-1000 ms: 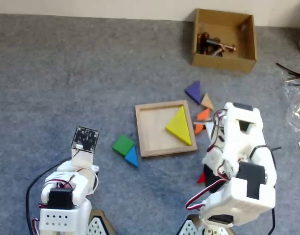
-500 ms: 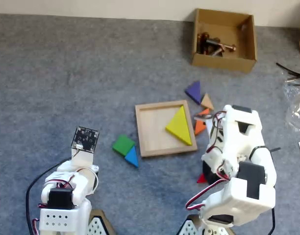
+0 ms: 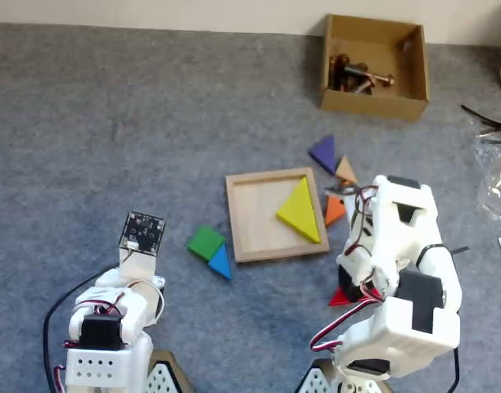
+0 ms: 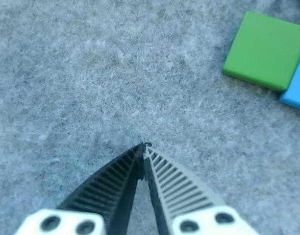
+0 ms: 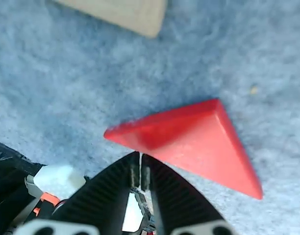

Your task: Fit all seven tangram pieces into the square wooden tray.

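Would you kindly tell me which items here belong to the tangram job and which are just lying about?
Job: wooden tray, yellow triangle, green square, blue triangle, purple piece, tan triangle, orange piece, red triangle.
Lying about: cardboard box holding metal bits.

"What's different over a second?"

"The right arm (image 3: 395, 237) has edged toward the wooden tray (image 3: 255, 217), and it now hides more of the orange piece (image 3: 334, 210)."

"Anything else?"

"More of the red triangle (image 3: 341, 297) shows beside its base."
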Motion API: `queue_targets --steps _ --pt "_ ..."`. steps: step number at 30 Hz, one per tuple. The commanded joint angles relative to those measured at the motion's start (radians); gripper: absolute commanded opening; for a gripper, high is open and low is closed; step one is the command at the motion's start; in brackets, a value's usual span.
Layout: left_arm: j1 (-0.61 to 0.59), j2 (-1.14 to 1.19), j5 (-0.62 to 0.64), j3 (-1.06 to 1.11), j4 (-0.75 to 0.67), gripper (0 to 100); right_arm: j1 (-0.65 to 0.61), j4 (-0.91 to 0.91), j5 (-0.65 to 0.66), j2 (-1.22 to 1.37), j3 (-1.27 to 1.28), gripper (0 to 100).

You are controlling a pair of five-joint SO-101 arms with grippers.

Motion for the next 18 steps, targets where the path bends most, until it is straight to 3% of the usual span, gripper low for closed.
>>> queue_targets --steps 1,8,18 --pt "0.024 -0.005 0.008 0.021 0.003 1 0.01 0.01 0.003 -0.024 -0.005 0.5" --pt "0.024 -0.005 0.008 0.021 0.003 1 -0.031 0.209 -0.035 -0.024 -0.051 0.5" --pt "0.024 -0.005 0.008 0.021 0.003 1 -0.027 0.156 -0.035 -0.021 -0.041 0.5"
